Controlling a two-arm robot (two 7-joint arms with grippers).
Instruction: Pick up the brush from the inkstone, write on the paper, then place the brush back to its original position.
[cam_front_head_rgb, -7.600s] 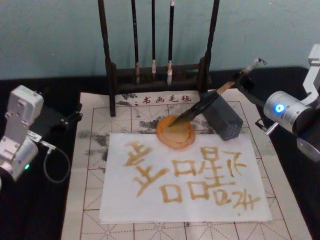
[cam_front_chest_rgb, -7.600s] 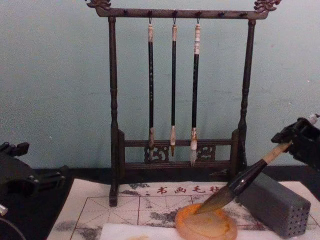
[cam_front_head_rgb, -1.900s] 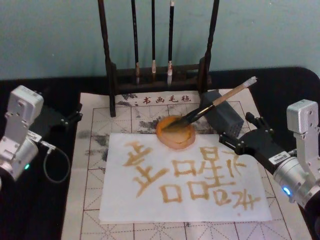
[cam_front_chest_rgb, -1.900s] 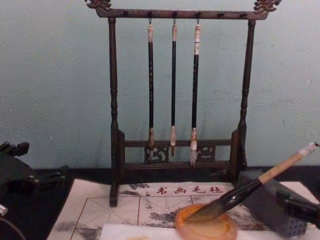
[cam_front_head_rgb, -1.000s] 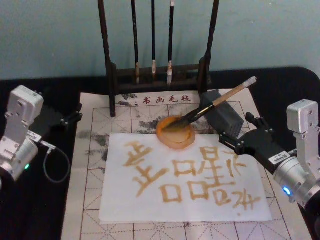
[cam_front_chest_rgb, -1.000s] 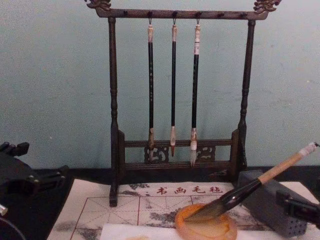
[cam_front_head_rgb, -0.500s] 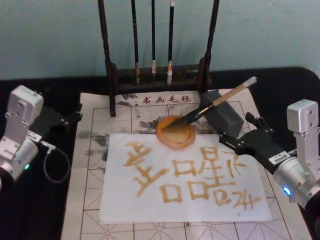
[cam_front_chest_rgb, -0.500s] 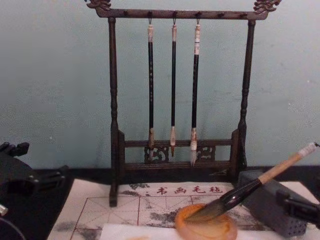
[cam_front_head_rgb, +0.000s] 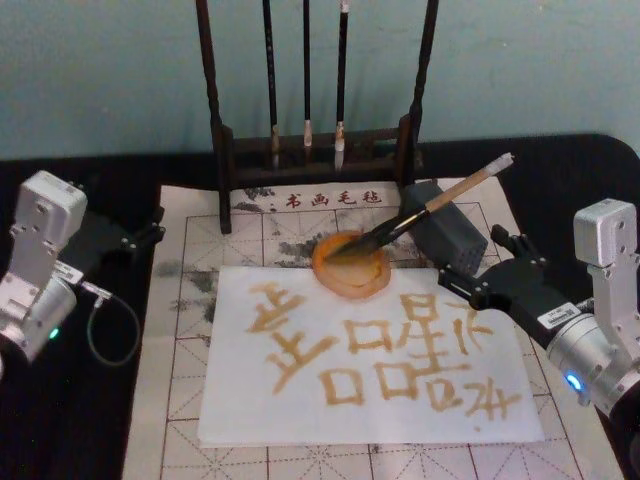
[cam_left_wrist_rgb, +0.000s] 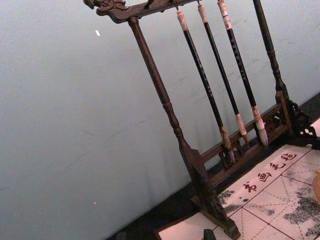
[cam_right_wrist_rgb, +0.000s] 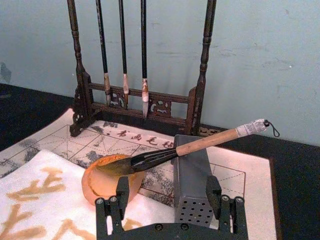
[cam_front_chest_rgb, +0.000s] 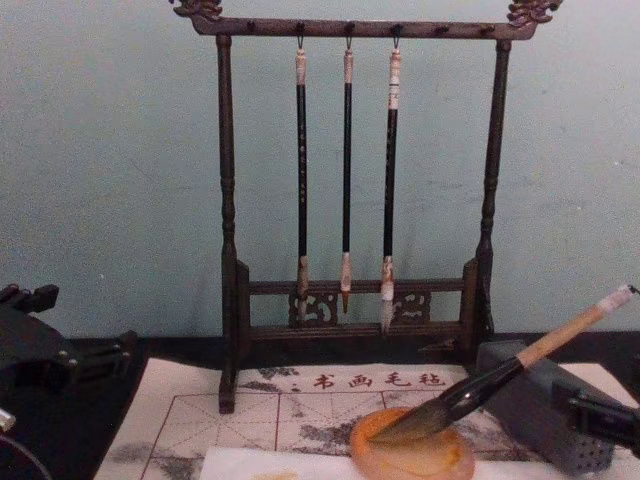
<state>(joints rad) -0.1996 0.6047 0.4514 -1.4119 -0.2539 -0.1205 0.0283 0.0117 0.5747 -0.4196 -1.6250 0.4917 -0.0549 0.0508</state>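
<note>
Right now I am seeing the brush (cam_front_head_rgb: 425, 208) lying back at rest: its dark bristle tip is sitting in the orange inkstone (cam_front_head_rgb: 351, 266) and its handle is leaning over the top of the grey block (cam_front_head_rgb: 447, 236), with the whitish end sticking up beyond it. Nothing is gripping it.

My right gripper (cam_front_head_rgb: 476, 272) is hovering just short of the grey block, at the far right corner of the paper (cam_front_head_rgb: 368, 360), with its jaws spread apart and holding nothing. From its wrist camera I am looking between the two fingers (cam_right_wrist_rgb: 120, 192) at the block (cam_right_wrist_rgb: 192, 177) straight ahead and the inkstone (cam_right_wrist_rgb: 105, 180) ahead of one of them, with the brush (cam_right_wrist_rgb: 185, 148) crossing above both, clear of the jaws.

The paper is lying under and beside the right jaws, covered in tan characters, on the gridded felt mat (cam_front_head_rgb: 180, 330) that is covering the counter. Beyond the inkstone, the wooden brush rack (cam_front_chest_rgb: 350, 190) is standing with three thin brushes (cam_front_chest_rgb: 346, 180) hanging from it.

My left gripper (cam_front_head_rgb: 140, 238) is sitting parked well off to the left of the mat; its jaws are fully open.
</note>
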